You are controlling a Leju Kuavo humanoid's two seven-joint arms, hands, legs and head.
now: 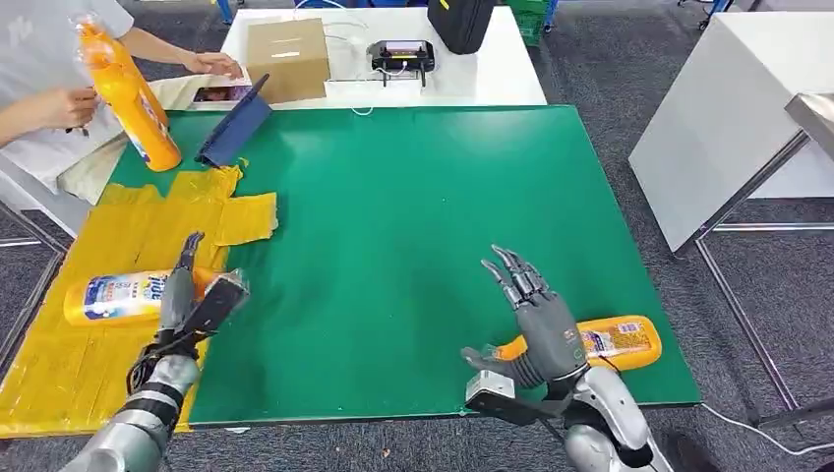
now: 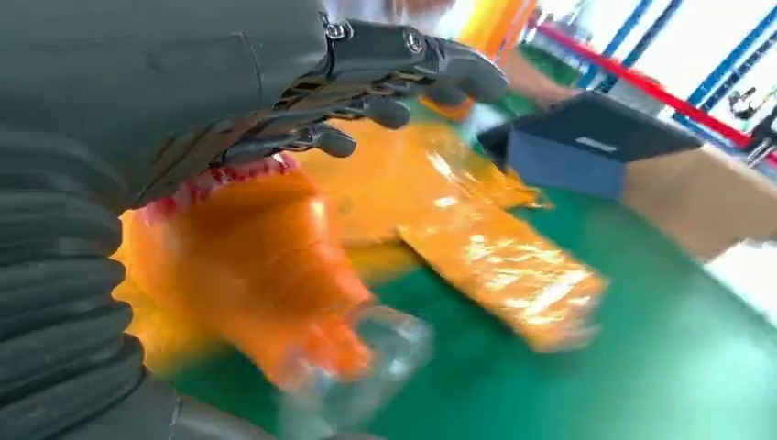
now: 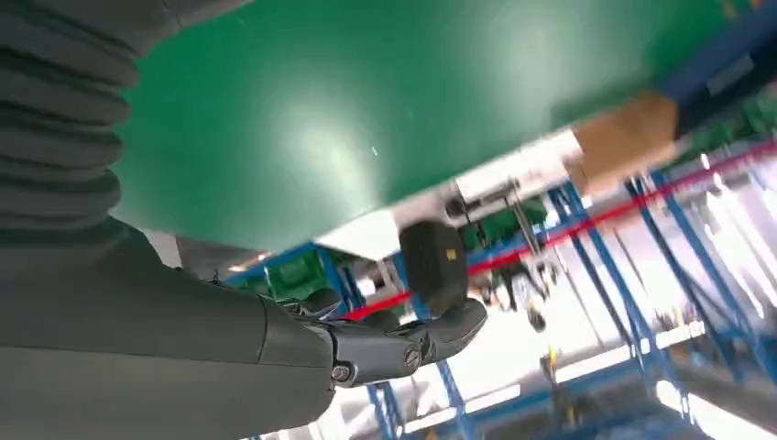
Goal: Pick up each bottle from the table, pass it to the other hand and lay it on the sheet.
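Fingers (image 1: 187,258) of the left hand (image 1: 192,300) are straight and apart in the head view, holding nothing, just above the orange plastic bottle with a blue label (image 1: 123,296) lying on the yellow taped sheet (image 1: 59,369). Near the bench's (image 1: 413,206) front edge, the right hand (image 1: 536,320) is spread and empty beside a second orange bottle (image 1: 610,339). A third orange bottle (image 1: 123,93) stands beside a person. From the left wrist, the bottle's body looks smooth, likely slippery and light; mid-body seems the safest hold. From the right wrist, the fingers curl loosely, clear of the bench.
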